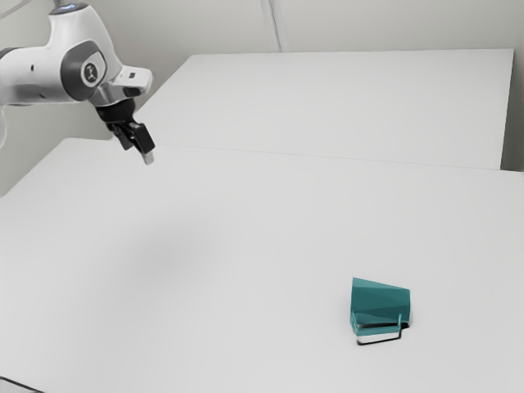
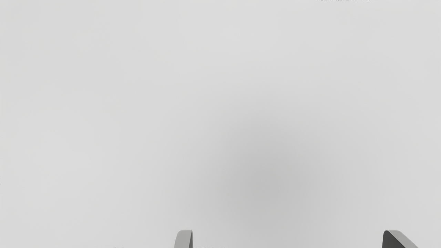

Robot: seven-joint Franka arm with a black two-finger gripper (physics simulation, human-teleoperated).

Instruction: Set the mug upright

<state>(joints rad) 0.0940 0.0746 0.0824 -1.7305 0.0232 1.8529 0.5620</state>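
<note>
Two fingertips (image 2: 183,239) of the tool (image 1: 148,158) wide apart, nothing between them, above a pale table (image 1: 246,221)

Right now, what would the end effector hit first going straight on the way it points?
My end effector would probably meet the white tabletop; the teal mug, on its side, looks off that line, though depth is unclear.

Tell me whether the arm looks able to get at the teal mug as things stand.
Probably, though the distance leaves reach uncertain: the gripper is open and empty, and I see nothing blocking its way to the tipped mug.
</note>
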